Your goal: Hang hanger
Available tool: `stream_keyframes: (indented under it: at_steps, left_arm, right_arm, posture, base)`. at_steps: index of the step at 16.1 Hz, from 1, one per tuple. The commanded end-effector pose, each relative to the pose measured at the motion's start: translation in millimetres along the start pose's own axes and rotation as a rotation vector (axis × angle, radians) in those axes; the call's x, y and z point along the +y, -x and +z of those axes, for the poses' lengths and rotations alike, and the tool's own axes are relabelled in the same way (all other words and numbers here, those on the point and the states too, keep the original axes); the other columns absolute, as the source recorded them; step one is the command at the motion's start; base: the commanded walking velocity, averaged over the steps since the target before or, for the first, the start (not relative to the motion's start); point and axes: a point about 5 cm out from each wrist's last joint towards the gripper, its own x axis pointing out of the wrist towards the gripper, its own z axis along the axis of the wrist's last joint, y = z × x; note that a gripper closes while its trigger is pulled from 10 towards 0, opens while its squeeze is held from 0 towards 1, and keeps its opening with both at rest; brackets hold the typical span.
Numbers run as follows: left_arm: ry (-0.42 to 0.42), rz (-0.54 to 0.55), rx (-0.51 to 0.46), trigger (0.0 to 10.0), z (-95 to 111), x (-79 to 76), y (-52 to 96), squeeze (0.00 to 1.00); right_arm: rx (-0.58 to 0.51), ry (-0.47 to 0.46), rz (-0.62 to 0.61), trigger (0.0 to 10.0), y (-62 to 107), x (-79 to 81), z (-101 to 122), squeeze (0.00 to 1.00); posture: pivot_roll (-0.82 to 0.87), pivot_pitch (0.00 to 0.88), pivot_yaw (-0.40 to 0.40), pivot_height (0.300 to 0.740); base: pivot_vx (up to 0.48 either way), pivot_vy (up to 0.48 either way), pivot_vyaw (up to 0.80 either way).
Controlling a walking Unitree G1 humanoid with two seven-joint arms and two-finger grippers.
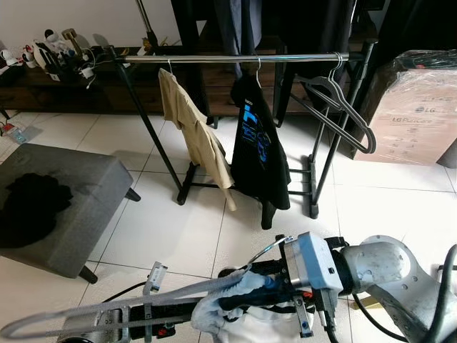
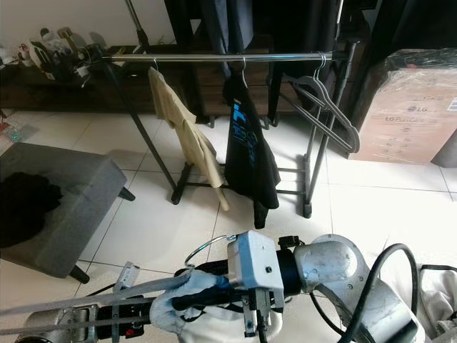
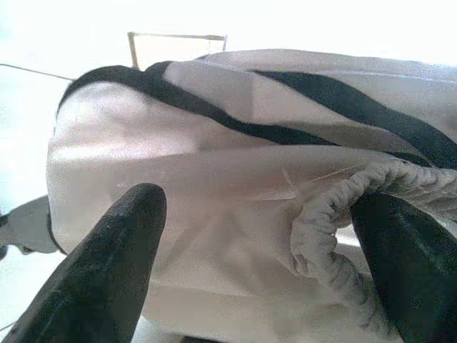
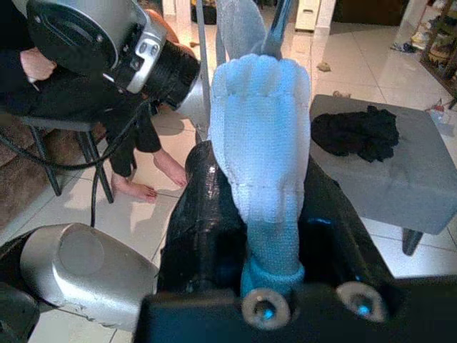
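Right gripper, low in front of the robot: black fingers gripping a gathered band of white cloth by the neck of a hanger; its wire hook curves up beside the wrist. A white garment with black stripes is draped on that hanger. Left gripper: fingers spread either side of the white cloth and its gathered cuff.

Ahead: clothes rail holding a tan shirt, a black shirt with blue print and an empty grey hanger. Cardboard box on the right reads "LG". Grey ottoman on the left carries a black cloth.
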Motion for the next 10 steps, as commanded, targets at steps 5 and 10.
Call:
stream_keyframes:
  at_steps: [5, 10]
  left_arm:
    - [0.016, 0.004, 0.021, 1.1, -7.3, 1.9, -1.1, 0.0]
    - [0.018, 0.003, -0.019, 0.0, -4.0, 1.6, -0.4, 0.0]
  right_arm:
    - [-0.091, 0.035, 0.033, 0.0, -11.6, 3.5, 18.7, 0.0]
    - [-0.083, 0.016, 0.035, 0.0, -12.9, 5.2, 15.4, 0.0]
  posture:
    - [-0.2, 0.212, 0.091, 0.74]
    - [-0.2, 0.213, 0.09, 0.74]
  base:
    - [0.0, 0.0, 0.0]
    - [0.0, 0.0, 0.0]
